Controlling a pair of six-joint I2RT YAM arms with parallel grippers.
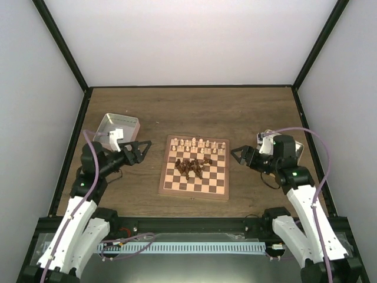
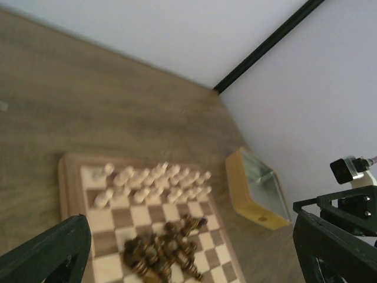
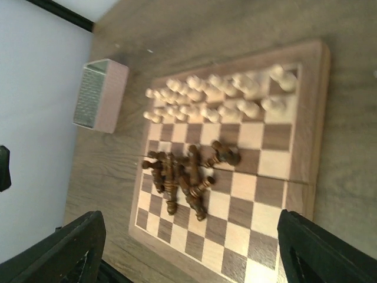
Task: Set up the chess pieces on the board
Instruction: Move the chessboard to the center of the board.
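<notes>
- The board (image 1: 193,185) lies in the middle of the table, between my two arms, with one edge roughly along the table's near edge.
- The cream pieces (image 1: 197,145) stand in two rows along the board's far edge. That side looks finished to me, though the men are too small and blurred to check each square.
- The dark pieces (image 1: 191,168) lie in a heap around the board's middle. Most are on their sides, touching and overlapping one another.
- The two near rows of the board are bare; no dark man stands there.
- I judge the job about half done. What is left is the whole dark set, each piece to be lifted out of the heap and stood upright on the near rows.
- The left gripper (image 1: 144,151) hovers just left of the board, fingers spread wide and holding nothing, near the left tray (image 1: 118,125).
- The right gripper (image 1: 235,156) hovers just right of the board, fingers likewise apart and empty. The right tray (image 2: 250,203) sits on that side, behind my arm.
- The heap is tight, so I expect the pieces at its edge will be the easiest to take first.
</notes>
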